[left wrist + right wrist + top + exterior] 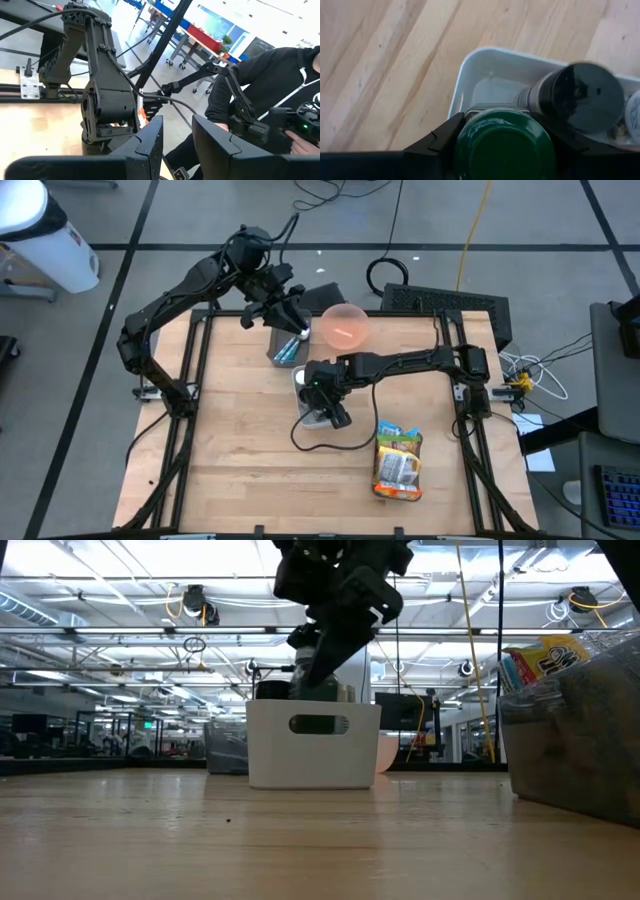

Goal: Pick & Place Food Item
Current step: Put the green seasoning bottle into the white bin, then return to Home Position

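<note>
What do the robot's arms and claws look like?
Both arms are black and made of jointed sections, like long bendy bones. The left arm and the right arm each have a black cable trailing along them. Each ends in two flat, dark, blocky fingers. No stickers or writing show on them.

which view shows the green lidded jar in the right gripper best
The right wrist view: the green-lidded jar fills the frame between the right gripper's fingers, above the white bin. The high view hides it under the arm. The low view shows only a sliver of it above the bin's rim. The left wrist view misses it.
</note>
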Tool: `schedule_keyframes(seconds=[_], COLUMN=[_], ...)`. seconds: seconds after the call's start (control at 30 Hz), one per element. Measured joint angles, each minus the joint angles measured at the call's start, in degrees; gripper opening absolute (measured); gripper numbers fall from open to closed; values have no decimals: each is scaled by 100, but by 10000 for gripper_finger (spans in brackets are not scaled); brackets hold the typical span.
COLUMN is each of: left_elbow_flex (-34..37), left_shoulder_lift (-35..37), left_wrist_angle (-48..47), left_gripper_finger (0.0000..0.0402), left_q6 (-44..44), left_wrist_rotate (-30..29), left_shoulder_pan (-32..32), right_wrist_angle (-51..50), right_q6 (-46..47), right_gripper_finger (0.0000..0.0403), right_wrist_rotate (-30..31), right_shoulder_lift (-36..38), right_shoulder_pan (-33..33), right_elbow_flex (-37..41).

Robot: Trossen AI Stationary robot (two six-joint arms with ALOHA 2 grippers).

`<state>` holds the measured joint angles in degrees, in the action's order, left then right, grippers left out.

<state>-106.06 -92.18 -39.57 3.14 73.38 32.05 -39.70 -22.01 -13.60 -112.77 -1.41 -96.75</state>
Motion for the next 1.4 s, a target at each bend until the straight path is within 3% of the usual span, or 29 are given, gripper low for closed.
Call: schedule_keyframes(seconds=[0.47, 0.67, 1.0, 1.4], left_elbow_flex=[0, 0, 0, 7], left_shoulder_lift=[0, 0, 0, 190], left_wrist_angle=[-2, -2, -7, 70], left_gripper_finger=[108, 108, 108, 108], left_q6=[4, 15, 103, 485], left_wrist_rotate=[-2, -4, -2, -162], left_shoulder_pan=[-33, -68, -76, 31], right_wrist_angle=[-35, 66, 150, 619], right_q6=[-18, -34, -34, 598], right_gripper_finger=[191, 221, 189, 202], right_wrist_rotate=[-3, -4, -20, -16], right_shoulder_lift=[2, 2, 18, 937], right_shoulder_pan=[0, 0, 2, 0], right_elbow_flex=[2, 1, 2, 9])
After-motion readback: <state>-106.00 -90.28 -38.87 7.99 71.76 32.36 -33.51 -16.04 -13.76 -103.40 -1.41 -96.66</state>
